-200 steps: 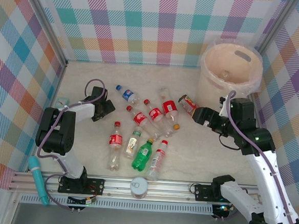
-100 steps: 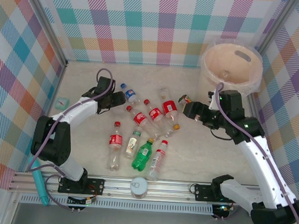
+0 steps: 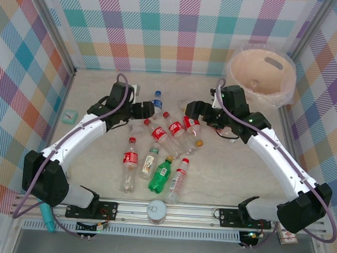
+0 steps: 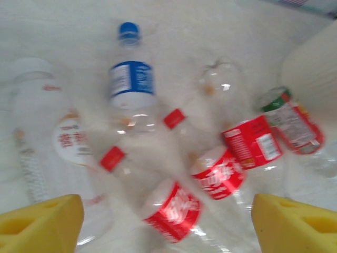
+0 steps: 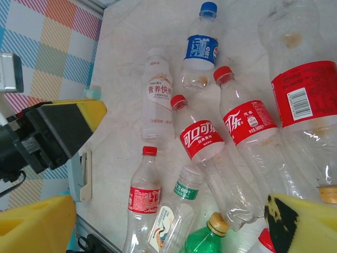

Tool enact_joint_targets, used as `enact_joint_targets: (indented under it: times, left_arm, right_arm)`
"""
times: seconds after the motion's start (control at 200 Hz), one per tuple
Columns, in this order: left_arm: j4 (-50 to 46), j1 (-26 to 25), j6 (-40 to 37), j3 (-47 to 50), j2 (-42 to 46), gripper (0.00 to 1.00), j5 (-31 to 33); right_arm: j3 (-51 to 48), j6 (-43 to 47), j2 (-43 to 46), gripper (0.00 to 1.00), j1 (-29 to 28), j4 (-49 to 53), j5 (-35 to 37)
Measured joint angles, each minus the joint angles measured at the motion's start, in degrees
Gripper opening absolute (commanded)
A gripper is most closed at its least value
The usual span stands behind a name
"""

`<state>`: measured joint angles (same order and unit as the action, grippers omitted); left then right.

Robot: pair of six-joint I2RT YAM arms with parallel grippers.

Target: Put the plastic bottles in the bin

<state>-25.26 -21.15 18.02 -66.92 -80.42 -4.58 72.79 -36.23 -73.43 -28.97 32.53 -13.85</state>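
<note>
Yellow foam pads (image 4: pixel 43 221) of the left gripper (image 3: pixel 142 110) are cut off at the lower corners of its blurred wrist view, spread wide and gripping nothing. The right gripper (image 3: pixel 193 109) is likewise spread and unladen, its pads partly cropped. The bottles (image 3: pixel 156 132) lie scattered on the table (image 3: pixel 229 165), mostly between and below the two grippers. The bin (image 3: pixel 233 64) stands in the far right corner, well apart; its contents are hard to make out. The tabletop is pale and marbled, and pastel plaid walls (image 3: pixel 164 28) enclose it.
</note>
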Motion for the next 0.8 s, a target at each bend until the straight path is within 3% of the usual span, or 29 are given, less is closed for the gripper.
enact_joint_targets:
  times: [0.085, 0.17, 0.31, 0.42, 0.67, 0.8]
  left_arm:
    - [0.2, 4.3, 0.3, 1.9, -2.1, 1.00, -0.4]
    - [1.4, 7.3, 0.8, 6.2, -4.9, 1.00, -0.2]
    - [2.4, 8.0, 1.7, 8.6, -11.9, 1.00, -0.3]
    - [5.1, 8.0, 2.5, 8.6, -15.9, 0.91, -0.2]
    - [8.2, 8.0, 3.4, 8.4, -18.6, 0.62, 1.3]
    - [7.2, 8.0, 2.6, 6.3, -18.6, 0.61, 1.2]
  right_arm:
    - [0.0, 0.0, 0.6, 0.93, 0.0, 0.0, 0.8]
    - [-0.3, 0.0, 2.1, 0.93, 0.0, 0.3, 2.1]
    - [-2.2, 0.1, 6.3, 0.93, 0.0, 2.2, 4.2]
    - [-4.0, 0.2, 9.6, 0.94, 0.0, 3.5, 5.8]
    - [-4.6, 0.3, 10.6, 0.94, 0.0, 5.9, 8.1]
    - [-4.5, 0.2, 8.2, 0.94, 0.0, 5.5, 7.8]
